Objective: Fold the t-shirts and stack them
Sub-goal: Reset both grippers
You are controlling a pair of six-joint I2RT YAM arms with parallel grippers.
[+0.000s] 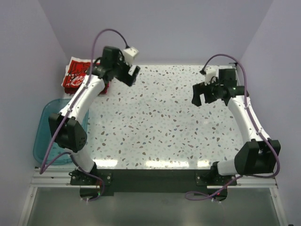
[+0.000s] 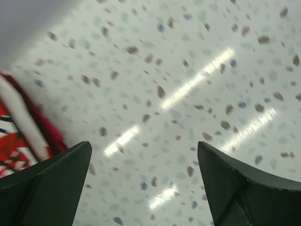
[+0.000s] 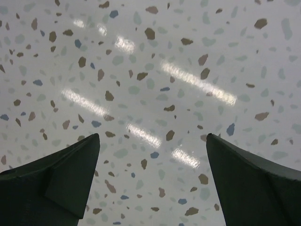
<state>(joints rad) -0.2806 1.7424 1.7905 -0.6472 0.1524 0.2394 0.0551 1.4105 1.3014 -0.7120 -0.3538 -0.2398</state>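
Both spread: L end effector point(image 1: 132, 75), R end effector point(image 1: 200, 97); t-shirts point(image 1: 75, 74) piled outside tub point(image 1: 43, 126).

Speckled terrazzo table point(image 1: 160, 122) with a stack of t-shirts point(image 1: 75, 74) on its far-left corner

a white table point(image 1: 160, 122) speckled with brown, grey and blue flecks fills the middle of the top view. bright streaks of lamp glare lie near its lower edge and show again on the same speckled top in both wrist views. a translucent teal tub point(image 1: 43, 125) sits on the table at its left edge, at the left of the frame. pale lavender walls point(image 1: 160, 28) close in the top, left and right. a black strip point(image 1: 150, 181) and a silver rail point(image 1: 51, 178) run along the bottom, with a grey surface point(image 1: 150, 209) below them.
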